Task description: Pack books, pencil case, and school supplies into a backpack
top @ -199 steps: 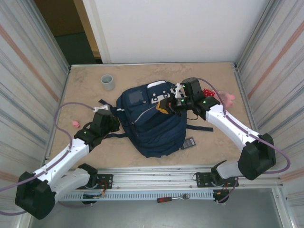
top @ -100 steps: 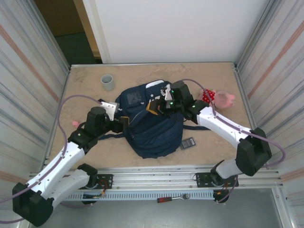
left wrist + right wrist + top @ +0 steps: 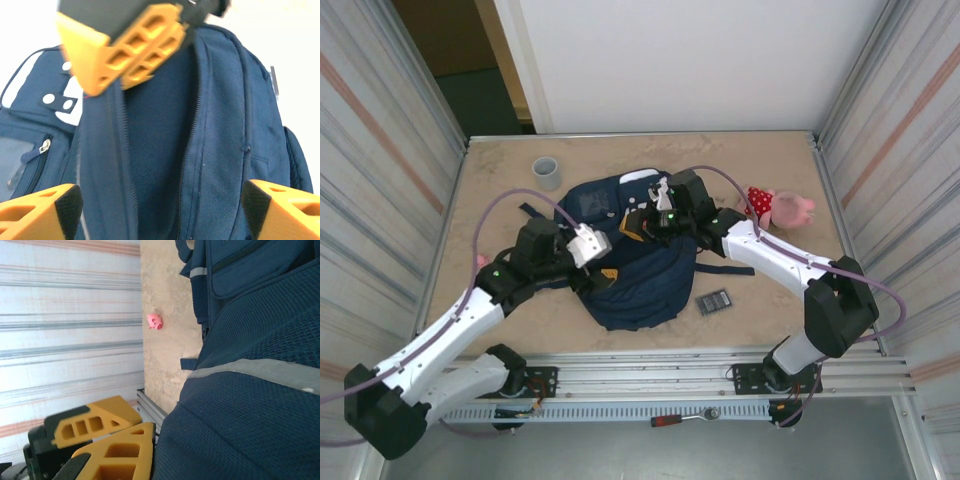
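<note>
The navy backpack (image 3: 650, 285) lies bunched in the middle of the table, its main zip parted (image 3: 165, 150). My right gripper (image 3: 638, 222) is shut on the fabric at the pack's top edge; from the left wrist it hangs as closed orange fingers (image 3: 125, 55) beside the opening. Wide open, my left gripper (image 3: 605, 262) hovers over the parted zip, empty, with the dark inside (image 3: 162, 200) between its fingers. One of the school supplies, a dark grey grid-faced piece (image 3: 714, 301), lies right of the pack. The books and pencil case are out of view.
A grey cup (image 3: 546, 172) stands at the back left. A pink and red plush toy (image 3: 775, 207) lies right of the pack. A small pink object (image 3: 154, 321) sits near the left wall. Ribbed walls close both sides, and a rail runs along the near edge.
My left gripper opened and swung right over the backpack. The right gripper moved left, still shut, dragging the pack's top with it, and the pack bunched up.
</note>
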